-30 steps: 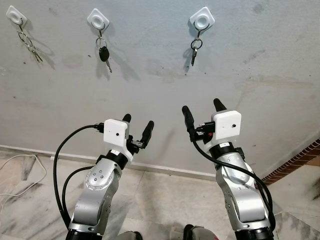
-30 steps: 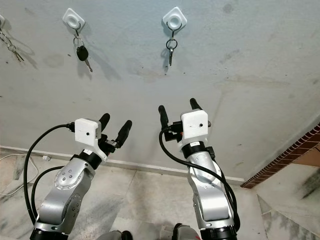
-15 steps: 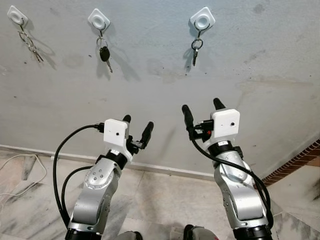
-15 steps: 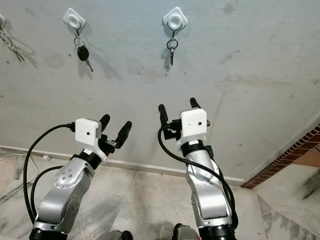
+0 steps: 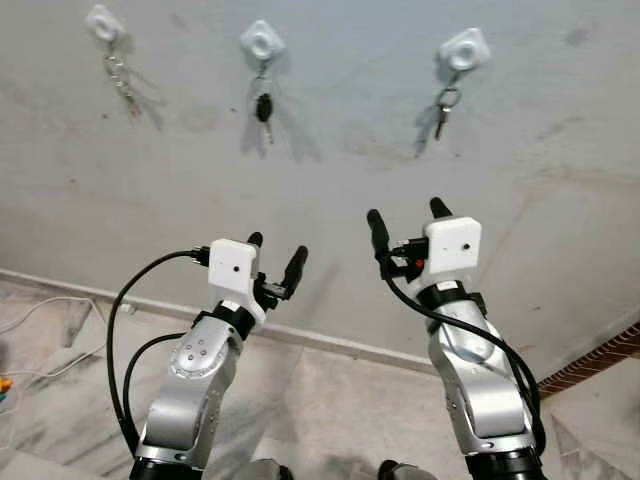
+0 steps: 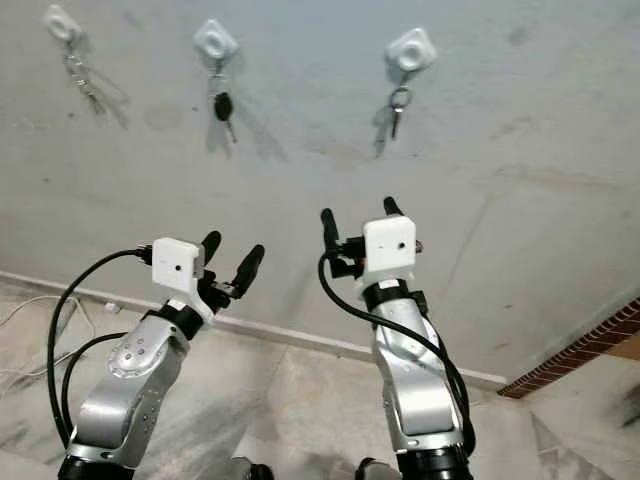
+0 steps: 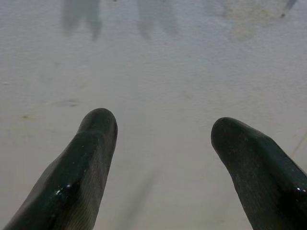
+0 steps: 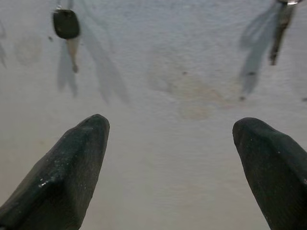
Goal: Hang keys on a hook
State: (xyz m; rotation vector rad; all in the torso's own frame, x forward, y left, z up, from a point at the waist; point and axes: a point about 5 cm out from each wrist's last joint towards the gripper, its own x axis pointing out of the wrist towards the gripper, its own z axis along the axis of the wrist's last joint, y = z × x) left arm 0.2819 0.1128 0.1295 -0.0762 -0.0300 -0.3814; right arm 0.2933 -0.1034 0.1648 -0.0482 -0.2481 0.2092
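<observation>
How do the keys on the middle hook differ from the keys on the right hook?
The middle keys have a chunky black head; the right keys are bare silver metal on a plain ring. The middle keys hang from the middle hook, above the left gripper; the right keys hang above the right gripper. Both hang freely against the wall from white hooks.

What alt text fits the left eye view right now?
Three white wall hooks each hold keys: a key bunch at left, a black-headed key in the middle, a silver key at right. Below, the left gripper and right gripper are raised, open and empty.
</observation>
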